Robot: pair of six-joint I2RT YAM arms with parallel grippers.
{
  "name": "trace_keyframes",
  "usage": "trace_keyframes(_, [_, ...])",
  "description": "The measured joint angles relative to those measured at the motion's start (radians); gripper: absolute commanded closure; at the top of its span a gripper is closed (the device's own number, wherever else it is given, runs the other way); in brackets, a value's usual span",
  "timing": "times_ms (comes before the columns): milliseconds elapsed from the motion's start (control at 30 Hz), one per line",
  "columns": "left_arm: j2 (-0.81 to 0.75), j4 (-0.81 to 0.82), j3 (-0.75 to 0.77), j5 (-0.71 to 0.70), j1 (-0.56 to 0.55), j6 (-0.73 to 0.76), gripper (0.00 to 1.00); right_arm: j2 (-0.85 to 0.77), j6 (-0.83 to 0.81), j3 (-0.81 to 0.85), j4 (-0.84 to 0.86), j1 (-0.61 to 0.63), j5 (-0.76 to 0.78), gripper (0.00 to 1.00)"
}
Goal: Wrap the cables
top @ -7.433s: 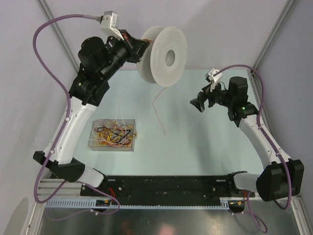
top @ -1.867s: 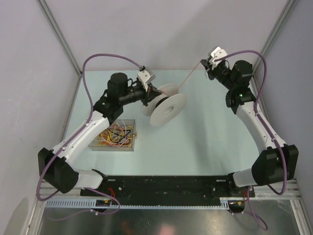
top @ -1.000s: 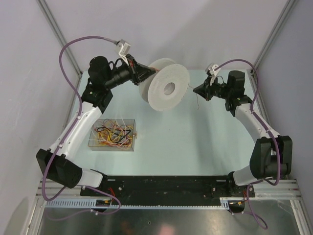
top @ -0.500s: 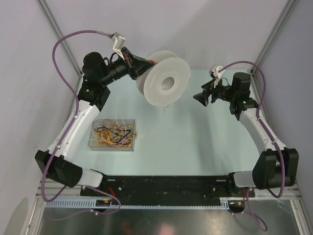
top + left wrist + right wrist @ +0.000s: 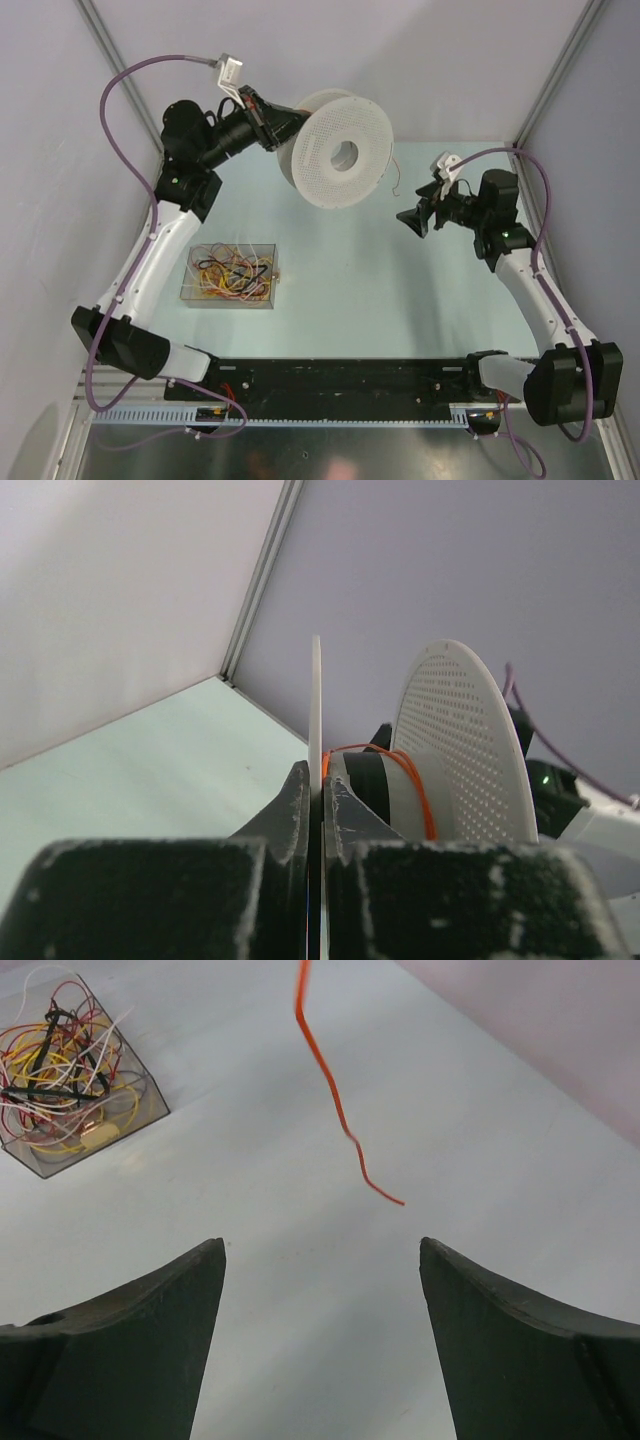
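Observation:
My left gripper (image 5: pixel 280 122) is shut on the left flange of a white perforated spool (image 5: pixel 342 152) and holds it up at the back of the table. In the left wrist view its jaws clamp the thin flange (image 5: pixel 316 710), and an orange cable (image 5: pixel 418 795) is wound round the hub. The cable's loose end (image 5: pixel 392 180) hangs to the right of the spool and shows in the right wrist view (image 5: pixel 332 1100). My right gripper (image 5: pixel 410 217) is open and empty, to the right of the spool and short of the dangling end.
A clear box (image 5: pixel 230 273) of tangled yellow, red and white cables stands at the front left, also in the right wrist view (image 5: pixel 70 1070). Grey walls and frame posts close the back and sides.
The left arm has lifted and turned the spool a little to the right. The right gripper has dropped lower and toward the front, away from the cable end. The loose tail is shorter than seconds ago.

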Motion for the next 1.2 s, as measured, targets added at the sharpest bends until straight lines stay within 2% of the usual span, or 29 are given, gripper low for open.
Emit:
trace_keyframes(167, [0.028,0.014,0.025,-0.048,0.0,-0.091,1.0,-0.013,0.078,-0.101,0.109,0.006,0.074,0.17])
trace_keyframes(367, [0.033,0.016,0.025,-0.119,0.005,-0.152,1.0,-0.009,0.142,-0.12,0.235,0.034,0.131,0.17])
trace_keyframes(500, [0.028,0.017,0.013,-0.17,0.019,-0.189,1.0,0.002,0.161,-0.137,0.325,0.096,0.142,0.16])
trace_keyframes(800, [0.0,-0.001,-0.021,-0.27,0.05,-0.275,1.0,0.071,0.126,-0.195,0.496,0.227,0.249,0.15])
trace_keyframes(1033, [-0.013,-0.011,-0.021,-0.293,0.05,-0.309,1.0,0.132,0.042,-0.213,0.637,0.292,0.385,0.16])
trace_keyframes(1200, [-0.017,-0.031,-0.021,-0.295,0.05,-0.325,1.0,0.173,0.024,-0.217,0.723,0.314,0.418,0.15])
